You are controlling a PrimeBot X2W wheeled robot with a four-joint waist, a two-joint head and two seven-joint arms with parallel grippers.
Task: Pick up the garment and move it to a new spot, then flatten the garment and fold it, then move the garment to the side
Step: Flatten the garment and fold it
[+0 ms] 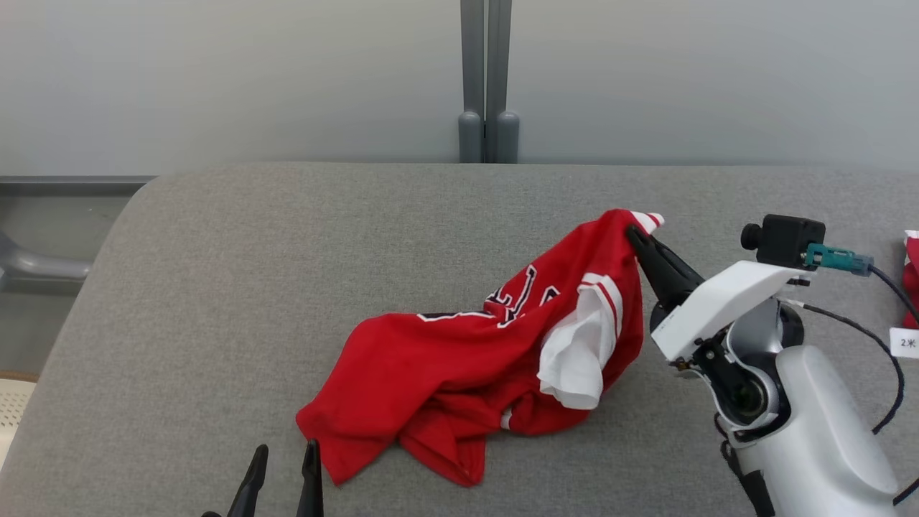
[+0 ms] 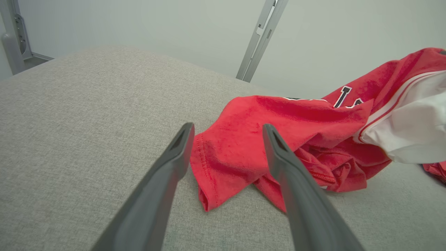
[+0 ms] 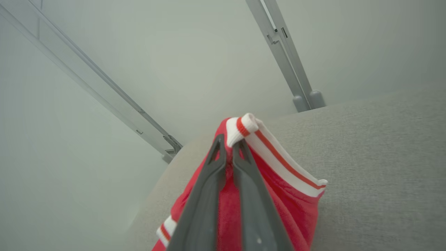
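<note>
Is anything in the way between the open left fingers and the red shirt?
Nothing visible is. The left gripper hangs open right at the near corner of the shirt, over bare grey surface. The right gripper is shut on the shirt's striped edge.

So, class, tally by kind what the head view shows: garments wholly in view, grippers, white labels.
garment: 1
grippers: 2 (left gripper, right gripper)
white label: 1
Total: 4

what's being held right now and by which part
The right gripper pinches the red garment by its striped trim; the left gripper is open and empty.
</note>
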